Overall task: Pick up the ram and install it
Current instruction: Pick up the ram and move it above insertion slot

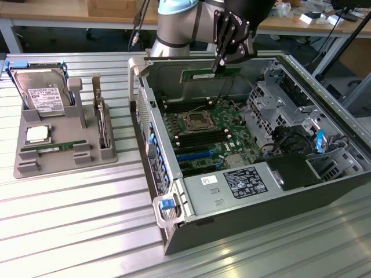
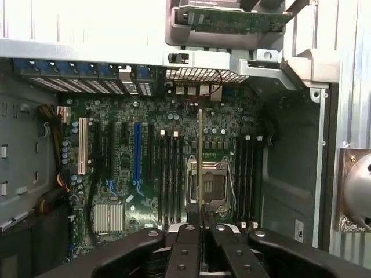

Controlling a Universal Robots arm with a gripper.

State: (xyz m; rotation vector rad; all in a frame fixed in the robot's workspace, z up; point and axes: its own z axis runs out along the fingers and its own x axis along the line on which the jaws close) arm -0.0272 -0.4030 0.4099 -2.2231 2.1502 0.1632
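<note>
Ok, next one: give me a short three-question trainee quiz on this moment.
1. True or false: the end effector is shut on a ram above the open computer case.
2. Where does the other ram lie? A) in the grey tray B) on the motherboard C) on the table
3. Name the large silver part with a white label in that tray.
Key: 1 true; 2 A; 3 the hard drive.

Tool [image 1: 221, 63] pointing straight down, fingers pinched together
</note>
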